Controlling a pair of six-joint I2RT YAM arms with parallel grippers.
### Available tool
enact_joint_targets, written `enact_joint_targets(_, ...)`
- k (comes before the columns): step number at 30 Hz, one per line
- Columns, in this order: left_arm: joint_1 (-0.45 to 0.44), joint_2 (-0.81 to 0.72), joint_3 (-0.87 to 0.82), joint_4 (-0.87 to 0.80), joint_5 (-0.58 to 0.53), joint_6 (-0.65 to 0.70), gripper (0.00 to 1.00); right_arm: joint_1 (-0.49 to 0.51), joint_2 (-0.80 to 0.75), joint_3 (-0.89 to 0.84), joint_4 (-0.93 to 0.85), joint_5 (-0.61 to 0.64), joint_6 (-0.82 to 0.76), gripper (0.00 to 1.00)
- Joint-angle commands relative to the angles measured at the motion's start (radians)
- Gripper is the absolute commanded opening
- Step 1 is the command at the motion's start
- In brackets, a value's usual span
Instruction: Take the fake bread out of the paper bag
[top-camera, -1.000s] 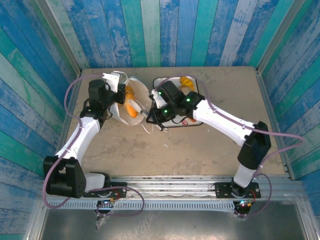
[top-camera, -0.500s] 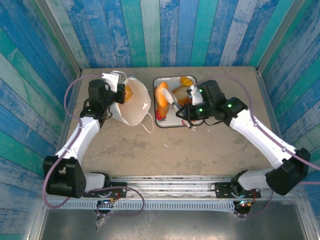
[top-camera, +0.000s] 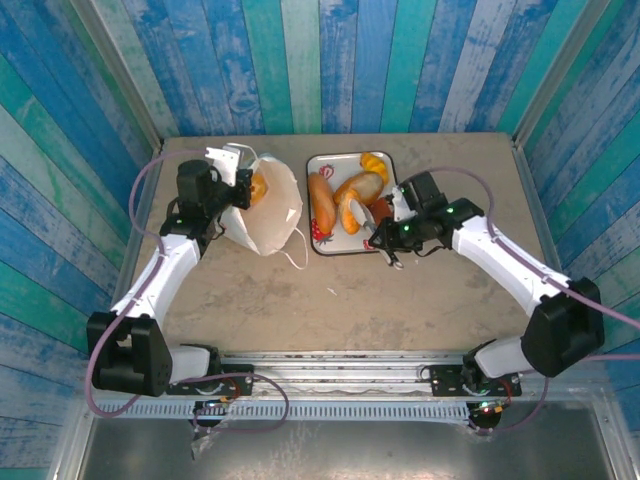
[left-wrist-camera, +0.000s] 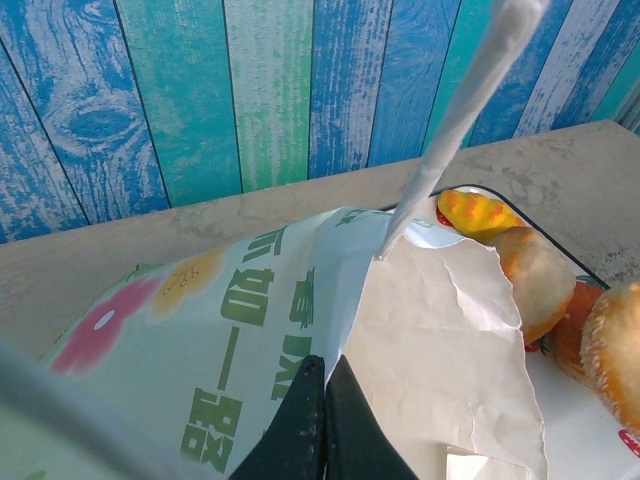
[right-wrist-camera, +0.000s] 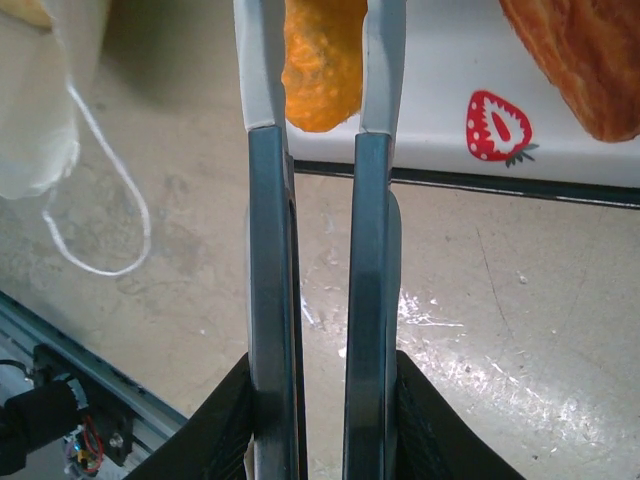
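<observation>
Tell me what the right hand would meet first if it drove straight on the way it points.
The right hand grips metal tongs with an orange fake bread between their tips. Straight on, that load would probably reach the strawberry-print tray first; its height above it is unclear.

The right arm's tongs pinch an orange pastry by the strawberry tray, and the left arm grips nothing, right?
No: the left wrist view shows the left gripper shut on the paper bag. The rest holds: the tongs in the right gripper pinch an orange pastry by the strawberry tray.
</observation>
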Motion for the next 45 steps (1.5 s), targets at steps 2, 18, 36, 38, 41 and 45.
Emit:
enact_joint_targets(2,0.0,-0.051,-0.001,0.015,0.021,0.004,0.0,-0.005,0.033,-0.021,0.052,-0.034,-0.011,0.14)
enact_joint_targets(18,0.0,-0.041,0.005,0.011,0.032,0.002,0.0,-0.012,0.156,-0.063,0.116,-0.088,-0.006,0.3)
enact_joint_targets(36,0.0,-0.049,0.007,0.013,0.038,0.001,0.0,-0.068,0.017,-0.057,0.056,-0.03,-0.003,0.5)
enact_joint_targets(38,0.0,-0.049,0.006,0.012,0.041,0.001,0.0,-0.079,0.006,-0.055,0.043,-0.025,-0.008,0.52)
enact_joint_targets(41,0.0,-0.049,0.006,0.01,0.042,0.002,0.0,-0.086,-0.005,-0.052,0.037,-0.024,-0.014,0.55)
enact_joint_targets(45,0.0,-0.049,0.008,0.01,0.044,0.002,0.0,-0.088,-0.011,-0.046,0.032,-0.026,-0.016,0.53)
